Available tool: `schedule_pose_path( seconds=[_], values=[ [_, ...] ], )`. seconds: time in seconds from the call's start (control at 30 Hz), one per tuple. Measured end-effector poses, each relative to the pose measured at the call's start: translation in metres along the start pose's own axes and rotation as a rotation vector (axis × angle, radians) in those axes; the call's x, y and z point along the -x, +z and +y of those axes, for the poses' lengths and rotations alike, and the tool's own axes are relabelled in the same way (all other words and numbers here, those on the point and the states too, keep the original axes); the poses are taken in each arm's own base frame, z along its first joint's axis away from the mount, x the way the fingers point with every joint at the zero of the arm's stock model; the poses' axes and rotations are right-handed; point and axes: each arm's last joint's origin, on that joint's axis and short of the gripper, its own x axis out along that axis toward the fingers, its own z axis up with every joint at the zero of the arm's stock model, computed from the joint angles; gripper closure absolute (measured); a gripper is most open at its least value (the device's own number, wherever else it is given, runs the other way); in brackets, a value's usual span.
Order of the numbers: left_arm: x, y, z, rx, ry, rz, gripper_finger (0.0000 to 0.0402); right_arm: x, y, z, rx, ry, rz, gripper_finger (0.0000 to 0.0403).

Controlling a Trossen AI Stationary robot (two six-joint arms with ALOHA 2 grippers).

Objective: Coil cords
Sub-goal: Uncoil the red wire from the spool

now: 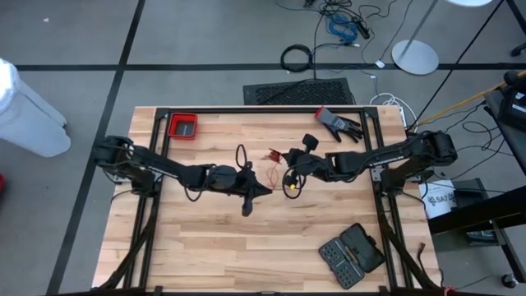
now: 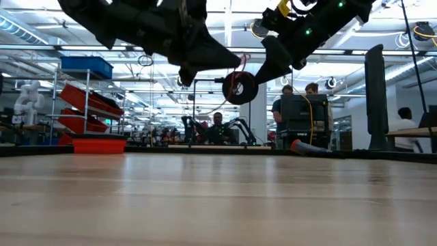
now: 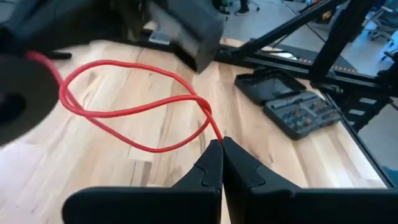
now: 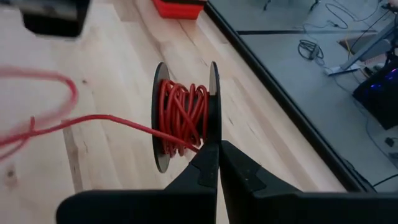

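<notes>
Cord (image 3: 134, 112), thin and red, is being pinched at its free end between the clenched fingers of the left hand (image 3: 221, 144), and from there it is being trailed in a loose loop above the counter (image 3: 93, 168). Its other end is being kept wound on a small black spool (image 4: 185, 115), whose rim is being gripped by the clenched right hand (image 4: 219, 147). Both hands are being held up off the wooden surface near the counter's middle, the left hand (image 1: 265, 191) just beside the right hand (image 1: 292, 176), with the red strand (image 1: 272, 156) being shown between them in the high view. In the low view the spool (image 2: 239, 87) is being seen hanging well above the boards. Farther off, a dark open case of bits (image 1: 352, 254) is lying near the counter's right front corner, a red tray (image 1: 182, 126) at the far left corner, and a black and red glove (image 1: 338, 123) at the far right.
</notes>
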Motion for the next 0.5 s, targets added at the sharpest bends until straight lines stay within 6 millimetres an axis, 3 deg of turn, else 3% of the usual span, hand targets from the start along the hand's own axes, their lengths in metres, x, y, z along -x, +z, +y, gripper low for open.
schedule_pose_path(
  seconds=[0.5],
  values=[
    [-0.025,-0.031,0.014,0.035,-0.018,0.061,0.0398,0.033,0.018,-0.011,-0.036,0.035,-0.109,0.0403]
  ],
)
